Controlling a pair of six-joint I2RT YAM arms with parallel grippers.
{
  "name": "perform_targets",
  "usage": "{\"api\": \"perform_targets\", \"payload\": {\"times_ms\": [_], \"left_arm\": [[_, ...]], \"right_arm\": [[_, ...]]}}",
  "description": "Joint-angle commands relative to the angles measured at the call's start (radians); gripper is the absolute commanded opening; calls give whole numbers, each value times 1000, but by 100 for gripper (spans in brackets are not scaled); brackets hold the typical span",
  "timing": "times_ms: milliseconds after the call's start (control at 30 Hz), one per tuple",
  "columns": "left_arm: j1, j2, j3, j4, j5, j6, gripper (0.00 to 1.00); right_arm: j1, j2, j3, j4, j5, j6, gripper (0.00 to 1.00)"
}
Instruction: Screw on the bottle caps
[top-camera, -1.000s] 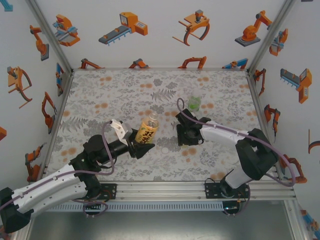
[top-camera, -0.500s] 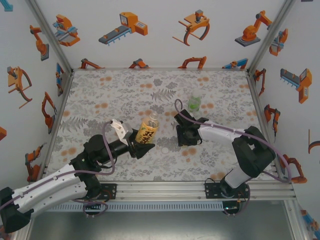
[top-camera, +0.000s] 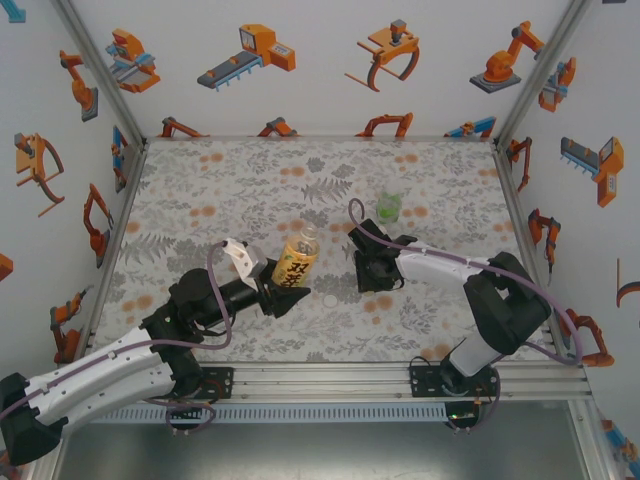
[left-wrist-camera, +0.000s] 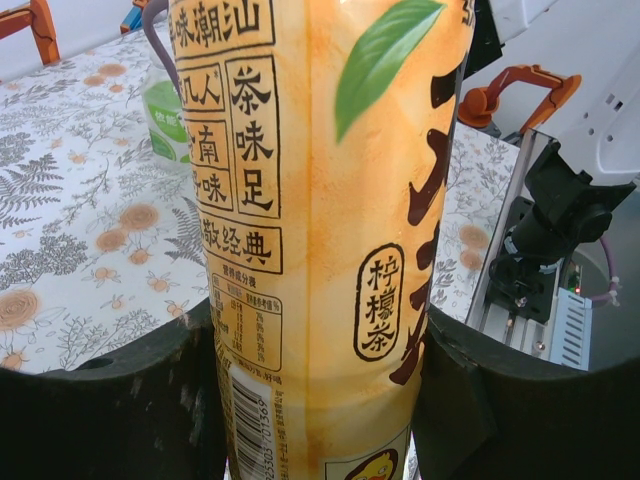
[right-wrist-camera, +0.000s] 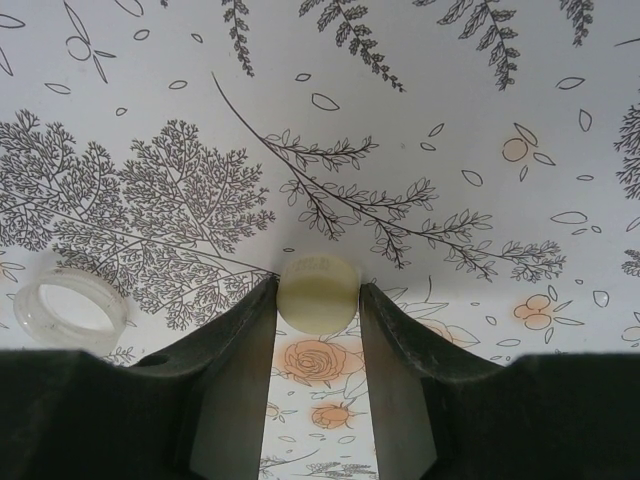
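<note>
White cap (right-wrist-camera: 318, 293) sits flat, top up (right pincer (right-wrist-camera: 318, 303) pinching its sides).

The right gripper (right-wrist-camera: 318, 300) is drawn narrower than a second ago, so that its fingers (right-wrist-camera: 250, 340) are now set against both sides of the white cap (right-wrist-camera: 318, 285). The right arm's elbow (top-camera: 505, 310) is shifted slightly to the left.

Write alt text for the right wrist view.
The right gripper pinches a small white cap between its two dark fingers, just above a fern-and-flower printed tablecloth. A clear plastic ring lies on the cloth near the picture's left edge.
</note>
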Motion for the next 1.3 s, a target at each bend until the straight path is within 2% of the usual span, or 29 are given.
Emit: {"api": "perform_targets", "payload": {"times_ms": [0,667,967,1133,1267], "left_arm": [[5,-5,2,22,5,-7,0],[5,-5,0,19,2,-14,0],[5,9,9,1,8,-7,0],[5,30,34,-46,21,17,0],[5,54,77,-125,78,66,0]], "right_arm": [[6,16,22,-6,32,-24,39],[6,37,35,-24,47,-44,41],[6,-10,43,-48,49,-53,25],[6,-116,59,-90,22,-60,21],[6,-245,71,-91,-54,-104,19]]}}
